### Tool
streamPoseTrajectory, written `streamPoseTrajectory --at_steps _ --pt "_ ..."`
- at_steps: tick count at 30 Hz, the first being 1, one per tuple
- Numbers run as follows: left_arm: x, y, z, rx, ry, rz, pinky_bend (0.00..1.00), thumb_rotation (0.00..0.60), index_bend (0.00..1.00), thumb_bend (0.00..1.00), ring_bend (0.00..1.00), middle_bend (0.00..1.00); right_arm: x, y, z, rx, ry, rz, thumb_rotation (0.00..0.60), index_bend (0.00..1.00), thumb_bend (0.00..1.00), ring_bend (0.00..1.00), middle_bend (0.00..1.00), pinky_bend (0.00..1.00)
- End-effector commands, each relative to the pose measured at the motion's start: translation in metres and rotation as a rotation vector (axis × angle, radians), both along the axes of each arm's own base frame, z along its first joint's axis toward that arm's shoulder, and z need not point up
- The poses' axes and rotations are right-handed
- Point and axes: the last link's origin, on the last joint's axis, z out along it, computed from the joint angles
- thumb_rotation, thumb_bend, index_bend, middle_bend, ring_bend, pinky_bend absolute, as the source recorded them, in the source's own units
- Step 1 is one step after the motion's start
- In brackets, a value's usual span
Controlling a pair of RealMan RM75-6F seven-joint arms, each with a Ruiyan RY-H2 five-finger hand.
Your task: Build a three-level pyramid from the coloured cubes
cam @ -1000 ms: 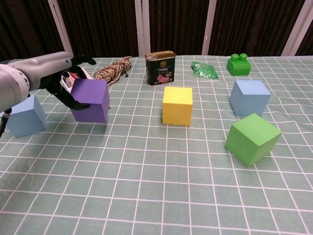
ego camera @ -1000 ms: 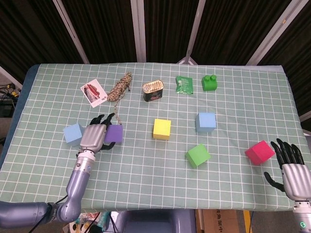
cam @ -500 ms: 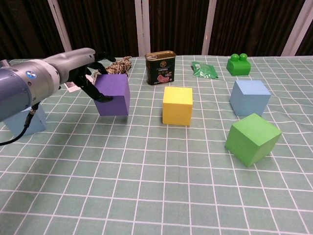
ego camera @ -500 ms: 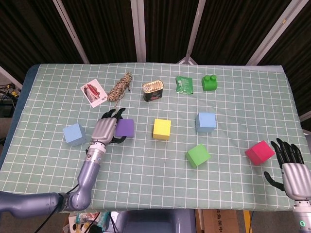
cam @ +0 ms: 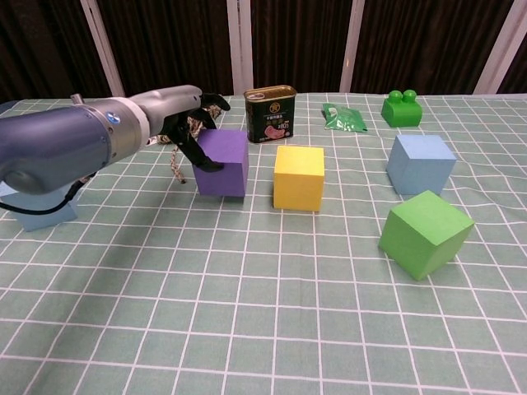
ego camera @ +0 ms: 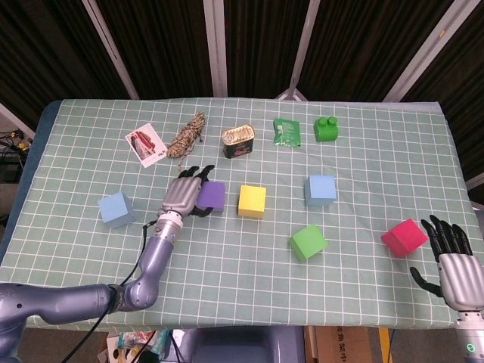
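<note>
Head view is showing a build that is barely starting: no cube is resting on another, and five are lying singly on the checked tabletop [ego camera: 249, 295], with the purple one held just above it. The left hand [ego camera: 184, 195] is gripping the purple cube [ego camera: 212, 195], fingers on its far side and thumb on its near side, and the cube is hanging just beside the yellow cube [ego camera: 252, 200], which is lying just past it on the hand's far side, a narrow gap between them. Judging by this, the base row is only now being gathered. Behind the left hand, well apart, the pale blue cube [ego camera: 115, 209] is waiting alone. Beyond the yellow cube a second blue cube [ego camera: 321, 190] and the green cube [ego camera: 308, 243] are sitting loose, the green one turned at an angle.

The right hand [ego camera: 452, 261] is hovering at the tabletop's edge, fingers spread and holding nothing, with the pink cube [ego camera: 404, 237] just beside its fingertips but apart from them. Still left, I judge: closing up a base row of three, setting two on top, then one to cap it.

As for containers, a tin can [cam: 269, 114] is standing upright beyond the left hand, near the purple cube; its top looks closed in the head view, so whether anything is in it I cannot tell. A green packet [ego camera: 286, 131] and a green toy brick [ego camera: 326, 128] are lying further off, and a coil of rope [ego camera: 187, 136] and a card [ego camera: 146, 144] are lying just ahead of the left hand's fingers.
</note>
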Motion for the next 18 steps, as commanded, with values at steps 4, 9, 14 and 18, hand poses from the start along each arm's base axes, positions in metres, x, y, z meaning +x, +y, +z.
streamPoseTrajectory --at_steps 4,9,14,18 --pt "0.008 0.003 -0.007 -0.024 -0.007 -0.004 0.13 0.6 0.1 0.39 0.09 0.36 0.0 0.0 0.001 0.001 -0.012 -0.001 0.6 0.0 0.29 0.0 0.0 0.0" --pt "0.013 0.004 -0.013 -0.044 -0.025 0.014 0.13 0.6 0.1 0.39 0.09 0.36 0.0 -0.001 0.001 0.002 -0.019 -0.003 0.6 0.0 0.29 0.0 0.0 0.0" --pt "0.017 0.006 -0.016 -0.049 -0.028 0.013 0.13 0.6 0.1 0.39 0.09 0.36 0.0 -0.001 0.001 0.004 -0.019 -0.001 0.6 0.0 0.29 0.0 0.0 0.0" --pt "0.018 0.008 -0.018 -0.05 -0.031 0.019 0.13 0.6 0.1 0.39 0.09 0.36 0.0 -0.001 0.001 0.003 -0.019 0.0 0.6 0.0 0.29 0.0 0.0 0.0"
